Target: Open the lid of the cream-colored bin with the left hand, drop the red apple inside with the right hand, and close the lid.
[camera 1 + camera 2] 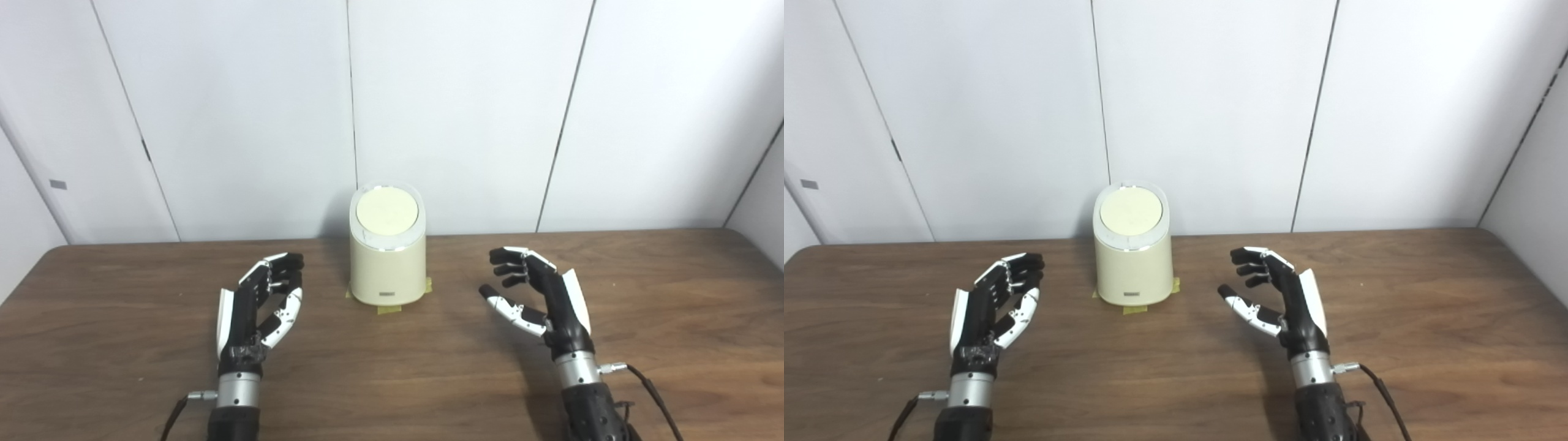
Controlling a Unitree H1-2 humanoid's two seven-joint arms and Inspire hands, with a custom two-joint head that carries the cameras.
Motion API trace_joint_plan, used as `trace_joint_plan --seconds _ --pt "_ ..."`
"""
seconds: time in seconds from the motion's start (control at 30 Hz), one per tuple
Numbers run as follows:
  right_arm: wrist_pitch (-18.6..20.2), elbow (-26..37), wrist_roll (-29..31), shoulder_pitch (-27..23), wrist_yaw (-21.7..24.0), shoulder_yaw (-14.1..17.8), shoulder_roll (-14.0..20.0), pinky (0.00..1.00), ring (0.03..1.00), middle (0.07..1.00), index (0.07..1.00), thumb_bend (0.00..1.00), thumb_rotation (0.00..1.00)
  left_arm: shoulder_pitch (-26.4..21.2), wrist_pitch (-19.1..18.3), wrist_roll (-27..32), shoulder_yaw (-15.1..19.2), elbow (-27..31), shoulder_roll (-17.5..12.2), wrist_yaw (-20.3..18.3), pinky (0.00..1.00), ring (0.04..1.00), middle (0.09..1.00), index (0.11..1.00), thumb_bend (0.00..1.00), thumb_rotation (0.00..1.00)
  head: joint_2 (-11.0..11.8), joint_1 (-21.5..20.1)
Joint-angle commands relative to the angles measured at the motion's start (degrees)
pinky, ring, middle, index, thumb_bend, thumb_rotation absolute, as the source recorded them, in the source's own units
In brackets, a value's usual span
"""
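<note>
A white panelled wall (465, 110) rises behind everything, well beyond both hands. Under the hands spreads the dark wood-grain worktop (404, 373), reaching out to either side of them and past their fingertips to the wall.

The cream-colored bin (387, 269) stands upright on the worktop, ahead of both hands and between them, nearer the far edge than they are. It sits a little closer to the left hand than to the right, and touches neither. Its lid (386, 210) is down, a pale round disc inside a lighter rim, tilted slightly toward the hands.

The right hand (538, 298) hovers to the right of the bin, palm turned inward toward it, fingers curled loosely and spread apart with the thumb stretched out toward the bin; it holds nothing. The left hand (260, 306) sits to the left of the bin, also palm inward, its fingers bent but parted, and it too is empty.

Small yellow tape pieces (388, 309) peek from under the base of the bin, on the side facing the hands. No red apple shows in either view.
</note>
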State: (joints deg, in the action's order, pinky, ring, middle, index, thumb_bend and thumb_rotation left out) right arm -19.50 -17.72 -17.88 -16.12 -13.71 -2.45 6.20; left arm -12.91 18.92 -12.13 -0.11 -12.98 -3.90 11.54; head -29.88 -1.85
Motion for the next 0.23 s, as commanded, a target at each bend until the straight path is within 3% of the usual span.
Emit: trace_joint_plan --seconds 0.0,0.2 --pt "-1.9 -1.3 0.3 0.7 -0.1 -0.2 -0.4 0.53 0.624 0.665 0.647 0.3 0.21 1.7 1.2 -1.3 -0.1 -1.4 -0.4 0.3 0.59 0.669 0.686 0.675 0.25 0.22 0.0 0.0" --pt "-1.9 -1.6 0.2 0.6 -0.2 -0.1 -0.2 0.53 0.624 0.663 0.649 0.29 0.22 1.6 2.0 -1.2 -0.1 -1.9 -0.4 0.4 0.59 0.666 0.684 0.674 0.23 0.17 0.0 0.1"
